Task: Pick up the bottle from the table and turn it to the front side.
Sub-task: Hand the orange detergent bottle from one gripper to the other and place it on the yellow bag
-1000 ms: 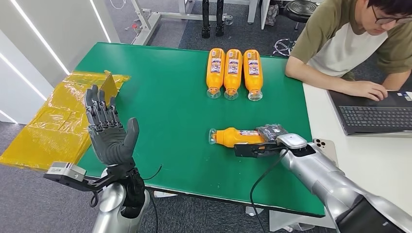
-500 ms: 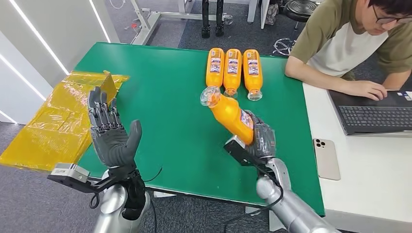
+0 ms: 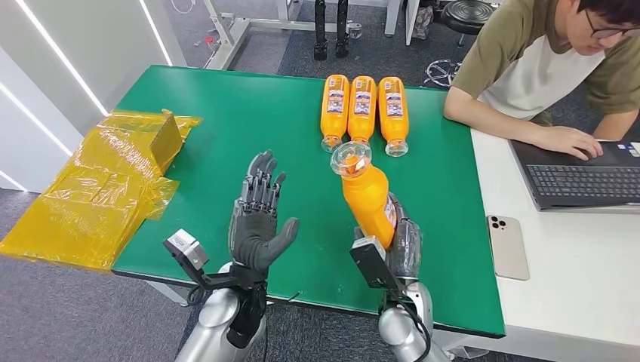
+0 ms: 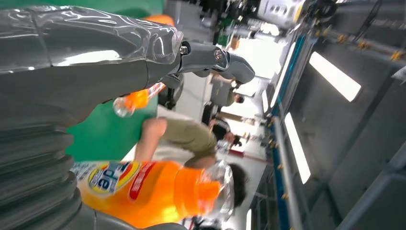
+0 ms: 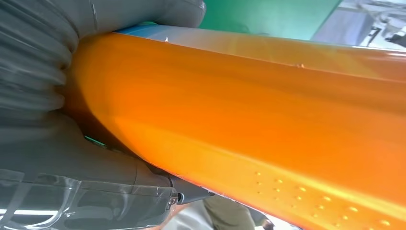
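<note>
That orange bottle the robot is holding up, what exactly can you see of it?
The held bottle is orange plastic, with a clear cap end at its top and a printed label on its side showing blue letters on yellow beside a red patch. The right hand grips its lower part, lifting it off the green table. It stands nearly upright, tilted slightly, cap end up and away from the robot. The open left hand is raised beside it, not touching. Small raised dots mark its skin in the right wrist view.

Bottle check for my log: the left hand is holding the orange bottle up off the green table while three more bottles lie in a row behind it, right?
Not the left. The head view shows the right hand gripping the orange bottle; the left hand is raised, holding nothing.
</note>
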Controlling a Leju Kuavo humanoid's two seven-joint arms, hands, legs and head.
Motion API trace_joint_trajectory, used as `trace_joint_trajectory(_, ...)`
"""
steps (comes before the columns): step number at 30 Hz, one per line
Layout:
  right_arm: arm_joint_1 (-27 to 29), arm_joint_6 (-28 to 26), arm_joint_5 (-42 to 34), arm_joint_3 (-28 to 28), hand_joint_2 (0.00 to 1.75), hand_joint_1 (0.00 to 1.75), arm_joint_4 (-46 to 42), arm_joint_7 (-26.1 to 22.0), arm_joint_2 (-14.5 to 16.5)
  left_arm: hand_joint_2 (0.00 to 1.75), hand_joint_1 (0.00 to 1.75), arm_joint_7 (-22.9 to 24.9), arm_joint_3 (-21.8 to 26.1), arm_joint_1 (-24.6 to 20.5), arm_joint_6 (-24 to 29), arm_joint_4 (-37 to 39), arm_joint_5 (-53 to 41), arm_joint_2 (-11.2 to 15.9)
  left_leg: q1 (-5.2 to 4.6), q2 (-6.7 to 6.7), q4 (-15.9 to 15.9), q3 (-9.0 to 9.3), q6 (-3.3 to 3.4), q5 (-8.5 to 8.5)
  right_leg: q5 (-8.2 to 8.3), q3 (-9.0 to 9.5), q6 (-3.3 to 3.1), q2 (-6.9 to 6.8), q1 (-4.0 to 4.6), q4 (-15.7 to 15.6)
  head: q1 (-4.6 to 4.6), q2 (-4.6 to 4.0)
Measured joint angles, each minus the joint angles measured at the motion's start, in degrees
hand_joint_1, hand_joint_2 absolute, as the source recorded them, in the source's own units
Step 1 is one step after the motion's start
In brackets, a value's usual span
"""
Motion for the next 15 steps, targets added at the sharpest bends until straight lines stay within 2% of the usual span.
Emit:
trace_joint_trajectory(7,1.4,2.0,6.7,5.1,1.75,1.75,-1.6,9.2,-0.6,1.75,0.0,0.0,-2.6,-0.9,-2.0,2.8,-0.9,0.0,0.01,0.05,0.0,0.01,0.0,0.0,0.0,-0.05,-0.01,0.1,0.01,0.0,-0.02,0.0)
trace_joint_trajectory(15,3.1,4.0,12.6,10.2,1.75,1.75,-5.3,10.2,-1.5,1.75,0.0,-0.1,-3.0,-1.2,-2.3,5.0,-1.3,-0.1,0.01,0.06,0.0,0.01,0.0,0.0,0.0,-0.05,-0.01,0.12,0.01,0.0,-0.01,0.0)
